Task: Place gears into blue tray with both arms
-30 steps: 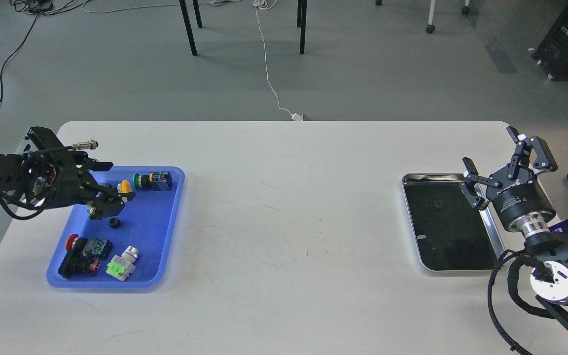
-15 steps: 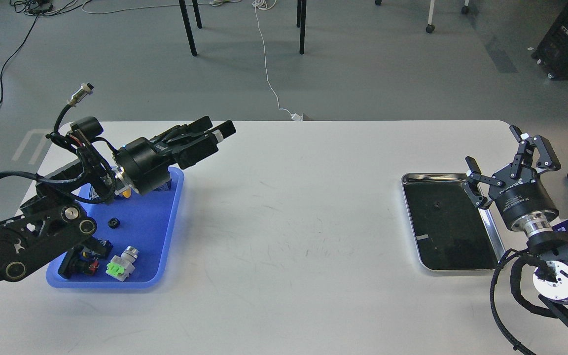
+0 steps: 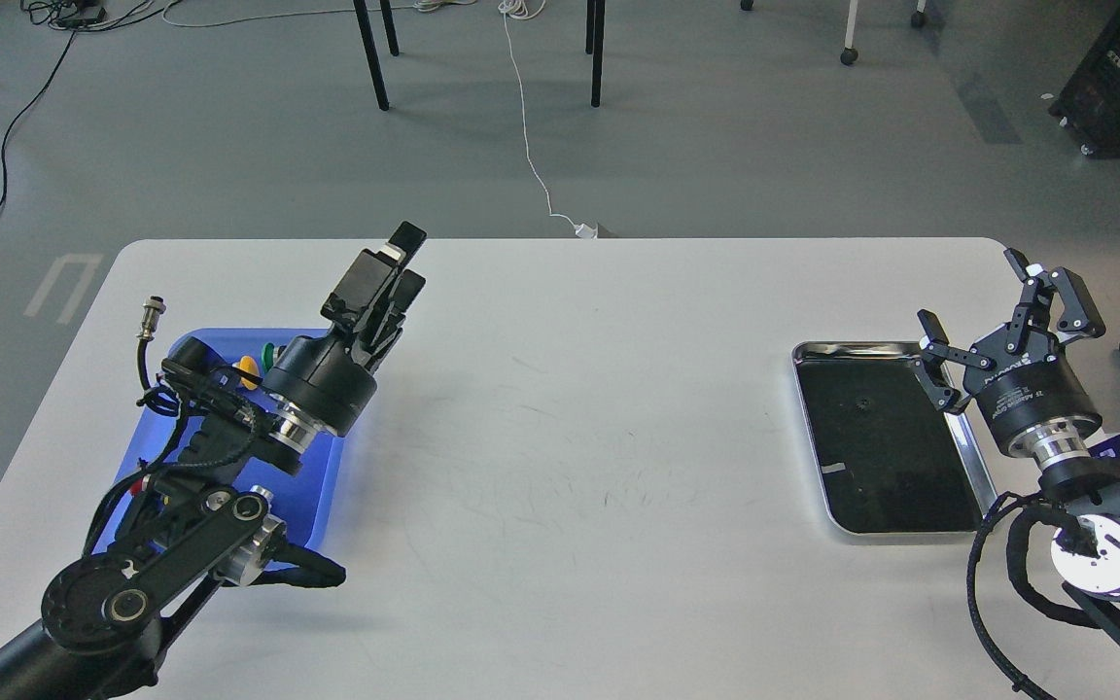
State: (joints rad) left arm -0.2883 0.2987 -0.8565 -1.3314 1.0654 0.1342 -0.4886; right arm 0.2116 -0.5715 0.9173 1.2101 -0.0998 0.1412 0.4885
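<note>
The blue tray lies at the table's left and my left arm covers most of it. No gears show in the tray; the arm hides its floor. My left gripper is raised past the tray's far right corner and points up and away. Its fingers overlap from this side, so I cannot tell their gap. My right gripper stands open and holds nothing at the far right corner of the steel tray. A faint small round mark, possibly a gear, sits on that tray's black lining.
A yellow push button and a green one peek out beside the left wrist at the tray's far end. My left arm's cable plug sticks up left of the tray. Bare white table spans between both trays.
My left arm swung from low over the blue tray, where a gear lay beneath it, up and right. It now covers the tray and that gear. The right arm barely moved.
</note>
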